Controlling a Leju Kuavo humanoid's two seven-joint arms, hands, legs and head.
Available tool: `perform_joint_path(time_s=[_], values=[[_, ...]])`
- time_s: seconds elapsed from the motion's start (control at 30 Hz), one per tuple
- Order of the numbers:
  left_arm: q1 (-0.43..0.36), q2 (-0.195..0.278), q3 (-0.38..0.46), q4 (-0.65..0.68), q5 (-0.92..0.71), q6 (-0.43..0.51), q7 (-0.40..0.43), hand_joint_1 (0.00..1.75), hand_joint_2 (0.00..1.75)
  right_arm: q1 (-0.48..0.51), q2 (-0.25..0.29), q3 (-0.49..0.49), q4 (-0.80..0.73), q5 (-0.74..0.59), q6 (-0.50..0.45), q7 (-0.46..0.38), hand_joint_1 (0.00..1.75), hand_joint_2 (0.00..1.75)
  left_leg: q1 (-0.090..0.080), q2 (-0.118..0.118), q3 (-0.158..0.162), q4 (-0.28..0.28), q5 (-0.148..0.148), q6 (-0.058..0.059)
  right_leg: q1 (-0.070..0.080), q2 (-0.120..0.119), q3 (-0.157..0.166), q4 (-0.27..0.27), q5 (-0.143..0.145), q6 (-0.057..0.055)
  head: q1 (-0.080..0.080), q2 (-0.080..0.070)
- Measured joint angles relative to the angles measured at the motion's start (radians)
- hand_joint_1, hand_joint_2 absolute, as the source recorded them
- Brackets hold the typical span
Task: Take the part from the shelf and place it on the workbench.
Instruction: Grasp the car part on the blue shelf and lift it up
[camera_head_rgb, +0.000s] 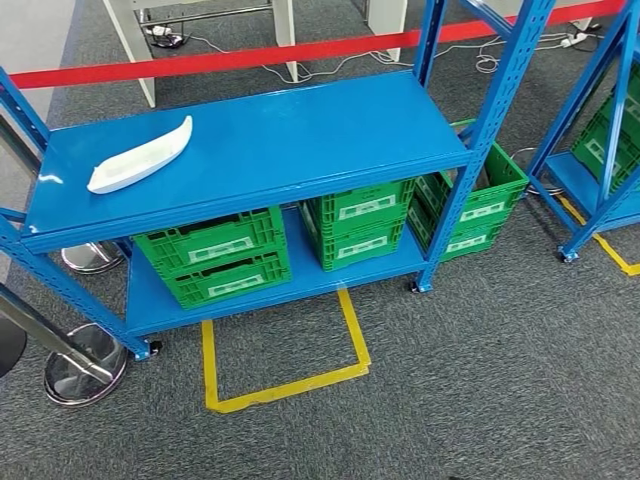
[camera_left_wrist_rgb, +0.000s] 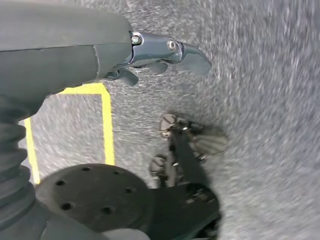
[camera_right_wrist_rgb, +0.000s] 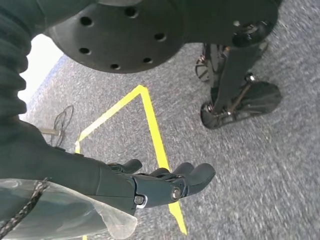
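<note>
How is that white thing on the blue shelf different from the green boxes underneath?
The white part is long, slim and pointed, lying alone on the top shelf; the green crates are boxy, slotted and stacked in pairs on the lower shelf. The part is plain white; the crates carry pale labels. Both rest on the same blue rack.

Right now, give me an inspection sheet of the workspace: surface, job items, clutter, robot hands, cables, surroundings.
Surface: blue shelf, top board bare except for one part.
Job's things: white part lies flat near the shelf's left end, untouched.
Clutter: green crates on the lower board, two more beside the frame.
Robot hands: left robot hand and right robot hand hang over the carpet, fingers fairly straight, holding nothing.
Cables: cables on the floor behind the shelf.
Surroundings: grey carpet, yellow tape square before the shelf, red barrier tape behind.
</note>
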Motion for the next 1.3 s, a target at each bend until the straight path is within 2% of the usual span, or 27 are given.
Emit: perform_joint_path(time_s=[0.13, 0.27, 0.4, 0.57, 0.7, 0.83, 0.93, 1.17, 1.3], values=[[-0.026, -0.032, 0.067, 0.027, 0.046, 0.068, -0.045, 0.00, 0.00, -0.028, 0.017, 0.001, 0.032, 0.005, -0.043, 0.004, 0.00, 0.00, 0.000, 0.000, 0.000, 0.000, 0.000, 0.000, 0.000, 0.000, 0.000, 0.000, 0.000, 0.000, 0.000, 0.000], [-0.046, -0.054, 0.149, 0.045, 0.141, 0.122, -0.181, 0.00, 0.00, -0.049, 0.034, 0.013, 0.061, 0.042, -0.092, 0.004, 0.00, 0.00, -0.001, 0.000, 0.000, 0.000, 0.000, 0.000, -0.001, 0.000, 0.000, 0.000, 0.000, 0.000, 0.000, 0.000], [-0.055, -0.065, 0.237, 0.049, 0.225, 0.108, -0.301, 0.00, 0.00, -0.058, 0.042, 0.034, 0.075, 0.076, -0.103, -0.012, 0.00, 0.00, -0.001, 0.000, 0.000, 0.000, 0.000, 0.000, -0.001, 0.000, 0.000, 0.000, 0.000, 0.000, 0.000, 0.000], [-0.061, -0.064, 0.364, 0.050, 0.323, 0.076, -0.440, 0.00, 0.00, -0.063, 0.046, 0.059, 0.085, 0.108, -0.105, -0.025, 0.00, 0.00, -0.001, 0.000, 0.000, 0.000, 0.000, 0.000, -0.001, 0.000, 0.000, 0.000, 0.000, 0.000, 0.000, 0.000], [-0.062, -0.051, 0.466, 0.043, 0.348, 0.108, -0.555, 0.00, 0.00, -0.064, 0.047, 0.072, 0.090, 0.120, -0.108, -0.027, 0.00, 0.00, -0.001, 0.000, 0.000, 0.000, 0.000, 0.000, -0.001, 0.000, 0.000, 0.000, 0.000, 0.000, 0.000, 0.000], [-0.047, -0.043, 0.547, -0.034, 0.257, 0.180, -0.591, 0.00, 0.00, -0.064, 0.048, 0.078, 0.092, 0.128, -0.107, -0.026, 0.00, 0.00, -0.001, 0.000, 0.000, 0.000, 0.000, 0.000, -0.001, 0.000, 0.000, 0.000, 0.000, 0.000, 0.000, 0.000], [-0.037, -0.044, 0.607, -0.130, 0.131, 0.193, -0.593, 0.00, 0.00, -0.064, 0.048, 0.080, 0.093, 0.134, -0.103, -0.024, 0.00, 0.00, -0.001, 0.000, 0.000, 0.000, 0.000, 0.000, -0.001, 0.000, 0.000, 0.000, 0.000, 0.000, 0.000, 0.000], [-0.015, -0.070, 0.713, -0.372, -0.127, 0.056, -0.594, 0.00, 0.00, -0.064, 0.048, 0.084, 0.095, 0.135, -0.092, -0.028, 0.00, 0.00, -0.001, 0.000, 0.000, 0.000, 0.000, 0.000, -0.001, 0.000, 0.000, 0.000, 0.000, 0.000, 0.000, 0.000], [-0.011, -0.093, 0.749, -0.480, -0.185, 0.016, -0.594, 0.00, 0.00, -0.063, 0.049, 0.084, 0.097, 0.136, -0.091, -0.031, 0.00, 0.00, -0.001, 0.000, 0.000, 0.000, 0.000, 0.000, -0.001, 0.001, 0.000, 0.000, 0.000, 0.000, 0.000, 0.000]])
